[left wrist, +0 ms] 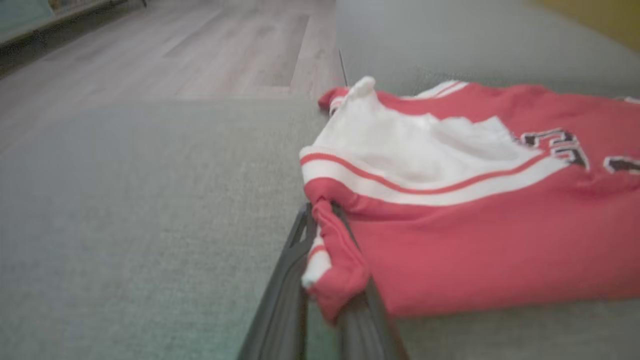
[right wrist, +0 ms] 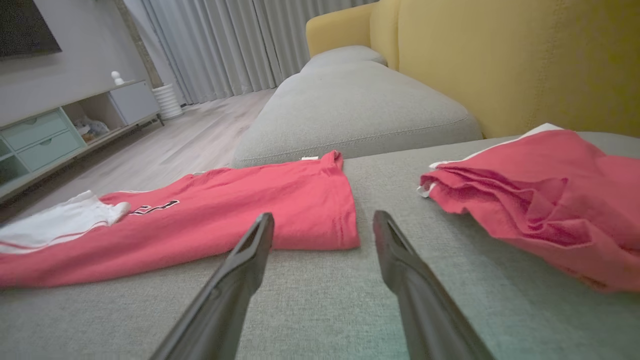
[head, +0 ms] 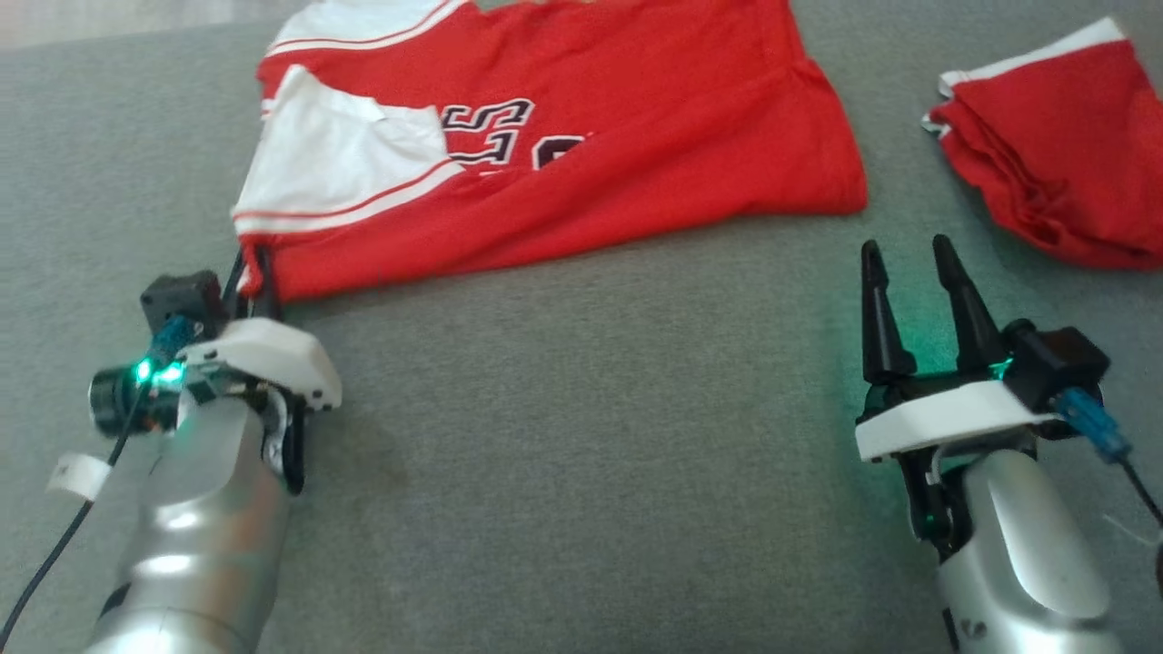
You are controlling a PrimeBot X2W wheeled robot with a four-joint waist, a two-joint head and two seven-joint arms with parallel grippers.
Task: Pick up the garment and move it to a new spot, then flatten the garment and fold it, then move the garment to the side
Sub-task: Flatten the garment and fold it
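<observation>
Garment (head: pixel 581 145) flat, corner gripped by left end effector (left wrist: pixel 324 209)

Red jersey (left wrist: pixel 475 240) on grey cushion (left wrist: pixel 150 225), corner pinched between jaws

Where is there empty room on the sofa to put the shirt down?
The grey cushion is bare between the left tool and right tool, below the shirt. Left of the shirt is bare too. Top right is crowded by another red garment.
</observation>
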